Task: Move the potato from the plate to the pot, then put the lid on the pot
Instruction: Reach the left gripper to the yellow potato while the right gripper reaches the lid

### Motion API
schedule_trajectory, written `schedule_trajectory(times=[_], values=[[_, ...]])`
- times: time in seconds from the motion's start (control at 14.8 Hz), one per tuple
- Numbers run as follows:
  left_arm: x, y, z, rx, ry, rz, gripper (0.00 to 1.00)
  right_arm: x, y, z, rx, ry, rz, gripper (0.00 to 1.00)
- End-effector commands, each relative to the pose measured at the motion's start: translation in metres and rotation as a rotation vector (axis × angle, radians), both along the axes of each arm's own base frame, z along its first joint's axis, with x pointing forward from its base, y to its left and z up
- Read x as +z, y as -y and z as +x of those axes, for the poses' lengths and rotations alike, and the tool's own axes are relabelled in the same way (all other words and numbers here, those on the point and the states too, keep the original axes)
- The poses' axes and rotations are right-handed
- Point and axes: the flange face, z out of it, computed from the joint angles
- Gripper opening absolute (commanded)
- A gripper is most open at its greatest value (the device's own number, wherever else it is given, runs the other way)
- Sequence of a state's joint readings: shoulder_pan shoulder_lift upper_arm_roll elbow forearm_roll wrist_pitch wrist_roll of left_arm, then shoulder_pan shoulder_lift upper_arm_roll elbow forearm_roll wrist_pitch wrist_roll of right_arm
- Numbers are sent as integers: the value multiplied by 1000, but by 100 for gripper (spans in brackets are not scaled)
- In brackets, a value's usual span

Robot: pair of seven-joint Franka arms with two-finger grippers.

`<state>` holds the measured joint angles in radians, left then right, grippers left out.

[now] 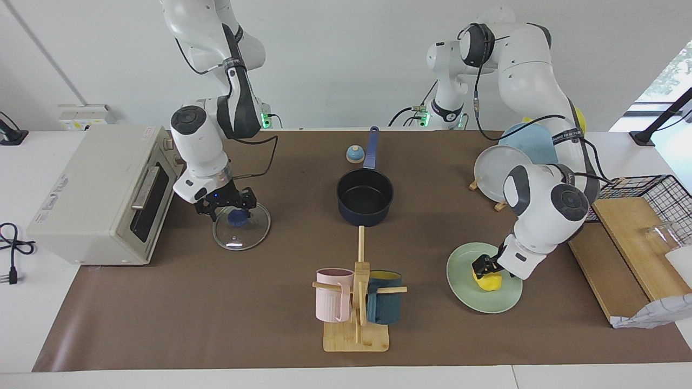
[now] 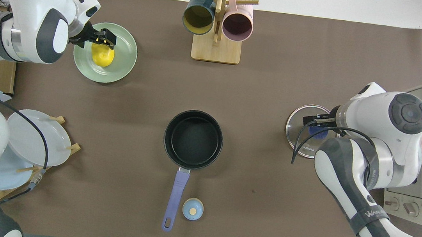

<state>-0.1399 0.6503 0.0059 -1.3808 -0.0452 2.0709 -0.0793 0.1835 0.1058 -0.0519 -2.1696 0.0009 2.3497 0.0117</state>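
The yellow potato point(image 1: 491, 282) lies on the mint-green plate point(image 1: 486, 303) toward the left arm's end of the table. My left gripper point(image 1: 485, 268) is down over the potato, at its top. The navy pot point(image 1: 365, 195) stands empty mid-table, handle toward the robots. The glass lid point(image 1: 246, 236) lies flat on the mat beside the toaster oven. My right gripper point(image 1: 230, 208) hangs open just over the lid's blue knob point(image 1: 238, 217), fingers spread either side of it. In the overhead view: potato point(image 2: 102, 56), plate point(image 2: 124, 59), left gripper point(image 2: 105, 40), pot point(image 2: 193, 138), lid point(image 2: 297, 143), right gripper point(image 2: 318, 124).
A toaster oven point(image 1: 102, 194) stands at the right arm's end. A wooden mug rack point(image 1: 357, 302) with a pink and a teal mug stands farther from the robots than the pot. A small bell point(image 1: 354, 154) sits beside the pot handle. A plate rack point(image 1: 503, 173) and a wire basket point(image 1: 649, 200) are near the left arm.
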Motion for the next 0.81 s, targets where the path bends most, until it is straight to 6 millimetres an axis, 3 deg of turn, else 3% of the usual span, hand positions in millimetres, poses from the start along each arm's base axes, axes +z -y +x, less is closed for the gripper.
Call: schedule_trajectory(times=[0.0, 0.2, 0.27, 0.34, 0.41, 0.47, 0.61, 0.75], values=[[-10, 0, -6, -5, 21, 27, 100, -19, 2, 2, 16, 8, 6, 100], [-11, 0, -7, -4, 29, 24, 100, -35, 0, 3, 35, -10, 2, 100], [-12, 0, -7, -4, 26, 25, 86, -35, -2, 2, 40, -13, 1, 100], [-11, 0, -7, -4, 25, 25, 62, -35, -1, 2, 40, -13, 1, 100], [-10, -1, -7, -3, 23, 25, 21, -36, -1, 1, 42, -19, 0, 100], [-9, -2, -6, -1, 20, 25, 0, -36, -1, 1, 51, -25, -1, 100], [4, -1, -6, 3, 12, 19, 0, -36, -2, -2, 60, -51, -3, 100], [57, 2, -18, 39, 5, 3, 0, -35, -1, -4, 60, -73, -5, 100]])
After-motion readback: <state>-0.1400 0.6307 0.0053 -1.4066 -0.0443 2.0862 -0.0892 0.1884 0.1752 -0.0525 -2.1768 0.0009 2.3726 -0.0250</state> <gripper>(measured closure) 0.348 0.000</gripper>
